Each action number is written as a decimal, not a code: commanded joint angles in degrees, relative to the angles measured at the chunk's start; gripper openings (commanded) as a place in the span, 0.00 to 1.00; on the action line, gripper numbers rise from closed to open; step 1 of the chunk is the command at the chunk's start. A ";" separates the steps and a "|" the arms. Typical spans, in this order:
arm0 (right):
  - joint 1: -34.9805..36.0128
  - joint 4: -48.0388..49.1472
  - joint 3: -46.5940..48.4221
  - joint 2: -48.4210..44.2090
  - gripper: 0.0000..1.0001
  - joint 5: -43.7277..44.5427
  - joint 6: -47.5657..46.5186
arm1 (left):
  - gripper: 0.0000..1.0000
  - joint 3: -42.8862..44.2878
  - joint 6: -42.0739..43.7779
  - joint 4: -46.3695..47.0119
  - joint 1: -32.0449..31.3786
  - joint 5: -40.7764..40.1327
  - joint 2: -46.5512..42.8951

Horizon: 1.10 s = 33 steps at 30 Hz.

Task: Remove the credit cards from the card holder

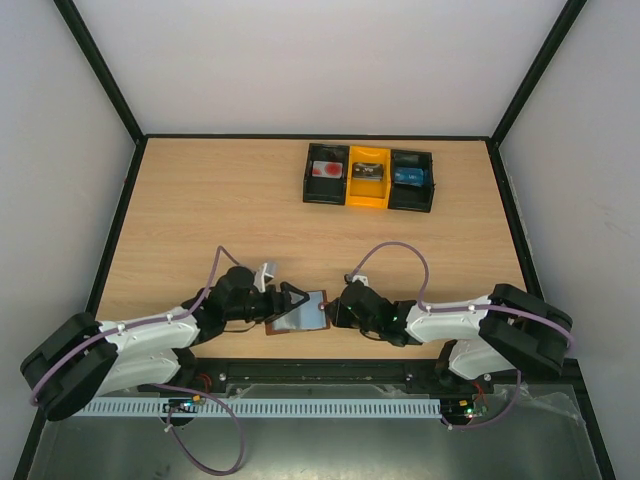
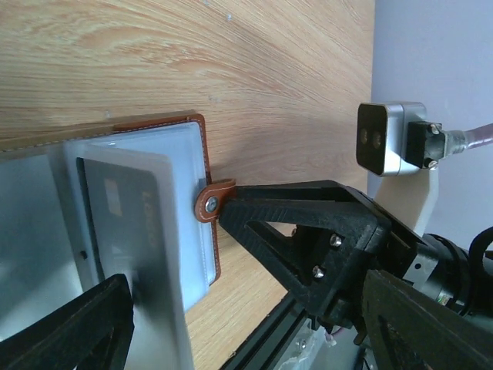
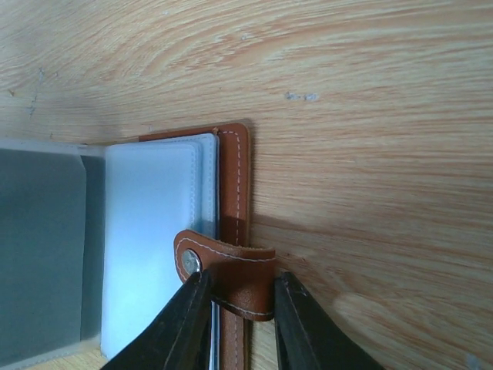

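Observation:
The brown leather card holder point(image 1: 300, 313) lies open at the near table edge between my two grippers. Its pale sleeves point(image 2: 181, 200) face up, and one raised sleeve holds a grey credit card point(image 2: 123, 220). My right gripper point(image 3: 243, 301) is partly open around the holder's snap tab point(image 3: 239, 274), one finger on each side; the tab also shows in the left wrist view point(image 2: 209, 202). My left gripper point(image 2: 246, 339) is open at the holder's left side. Its fingers point(image 2: 77, 331) stand wide apart, with the raised sleeve beside one of them. In the right wrist view a grey card face point(image 3: 42, 247) shows under a sleeve.
A black-and-yellow three-compartment tray point(image 1: 433, 185) stands at the back centre. It holds a red-and-white card point(image 1: 326, 171), a dark card point(image 1: 367, 171) and a blue card point(image 1: 409, 176). The black frame rail point(image 1: 320, 372) runs just in front of the holder, near the arm bases.

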 commanded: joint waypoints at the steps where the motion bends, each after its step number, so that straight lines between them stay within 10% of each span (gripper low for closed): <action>1: 0.78 0.94 -0.91 -0.09 0.25 0.50 1.04 | 0.81 1.93 -0.11 0.23 -0.68 -0.19 0.16; 21: 0.80 -9.57 3.37 -10.37 0.36 6.28 -1.89 | 0.54 2.83 0.55 0.58 -1.74 -1.51 2.67; 33: 0.81 0.40 3.30 -8.76 0.15 -1.25 0.30 | 0.43 -1.18 3.18 -4.31 2.64 -5.58 -1.14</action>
